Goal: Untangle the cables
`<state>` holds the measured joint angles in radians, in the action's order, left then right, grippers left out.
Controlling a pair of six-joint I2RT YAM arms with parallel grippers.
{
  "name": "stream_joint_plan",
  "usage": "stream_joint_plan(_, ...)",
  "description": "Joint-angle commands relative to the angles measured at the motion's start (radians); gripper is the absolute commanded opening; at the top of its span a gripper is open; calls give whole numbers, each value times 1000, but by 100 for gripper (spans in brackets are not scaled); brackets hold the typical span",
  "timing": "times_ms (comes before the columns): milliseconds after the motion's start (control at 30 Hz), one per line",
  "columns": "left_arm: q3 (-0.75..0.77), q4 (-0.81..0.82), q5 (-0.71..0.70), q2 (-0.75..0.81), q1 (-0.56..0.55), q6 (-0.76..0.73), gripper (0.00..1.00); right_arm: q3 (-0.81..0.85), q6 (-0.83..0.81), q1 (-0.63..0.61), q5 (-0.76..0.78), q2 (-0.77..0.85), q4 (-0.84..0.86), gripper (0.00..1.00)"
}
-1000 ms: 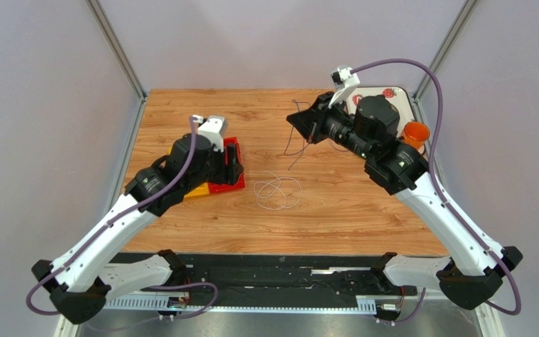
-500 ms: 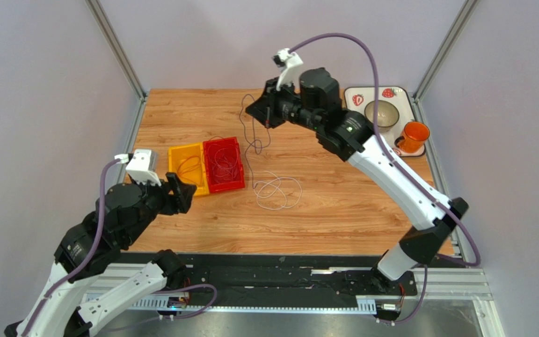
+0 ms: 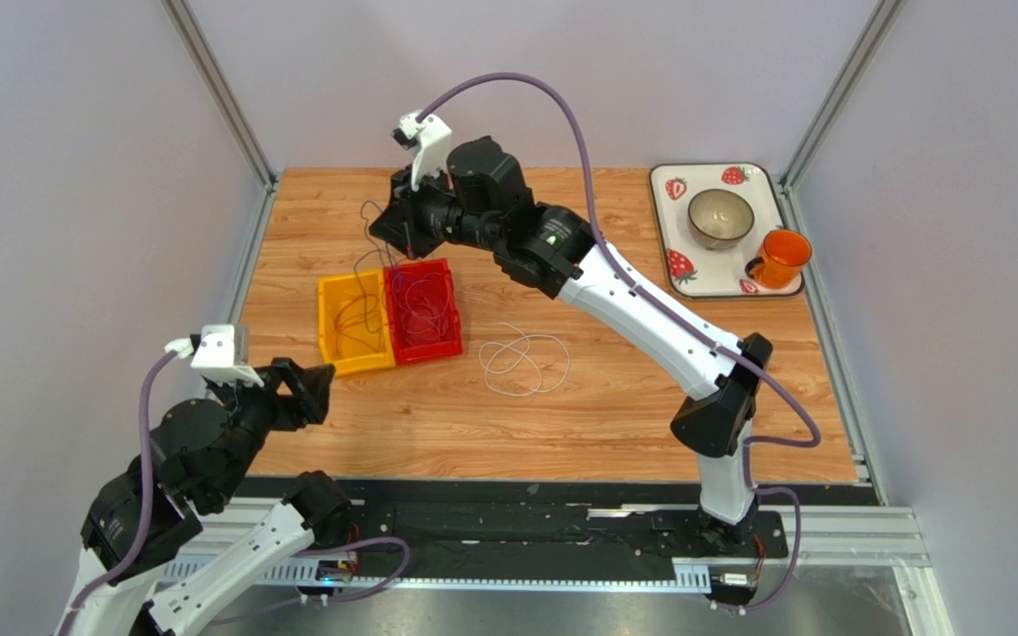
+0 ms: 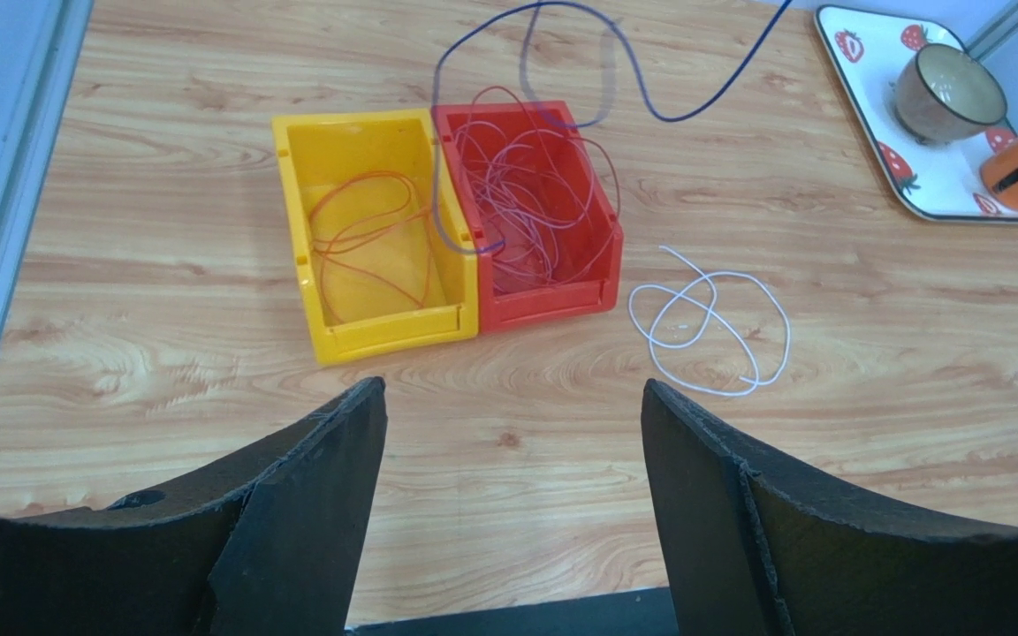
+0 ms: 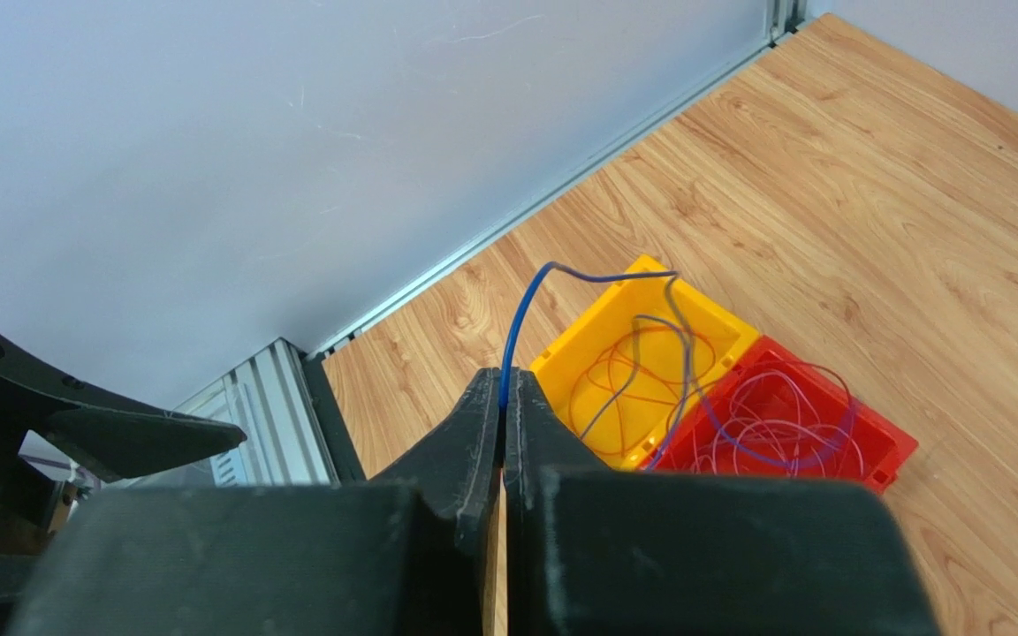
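Right gripper (image 5: 503, 398), jaws pinched on a blue cable (image 5: 510, 331), holds it above the yellow bin (image 4: 388, 331) and red bin (image 4: 548, 298); left gripper (image 4: 512, 398) hovers empty, jaws spread wide, a white cable (image 4: 785, 338) lying coiled on the table (image 4: 873, 398) beside the bins

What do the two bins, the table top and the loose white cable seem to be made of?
Yellow bin and red bin: likely moulded plastic, slightly shiny, uniform colour. Table top: wood or wood-look laminate, matte, visible grain. White cable: probably plastic-sheathed wire, thin, lying in soft loops.
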<state>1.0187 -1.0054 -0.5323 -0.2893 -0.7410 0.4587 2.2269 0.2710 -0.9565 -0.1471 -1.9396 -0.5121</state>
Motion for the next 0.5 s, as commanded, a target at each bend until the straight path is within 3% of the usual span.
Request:
stream_joint_plan(0, -14, 24, -21, 12, -1, -15, 79, 63, -36, -25, -8, -36, 133, 0)
stream_joint_plan(467, -20, 25, -11, 19, -1, -11, 79, 163, -55, -62, -22, -203, 251, 0)
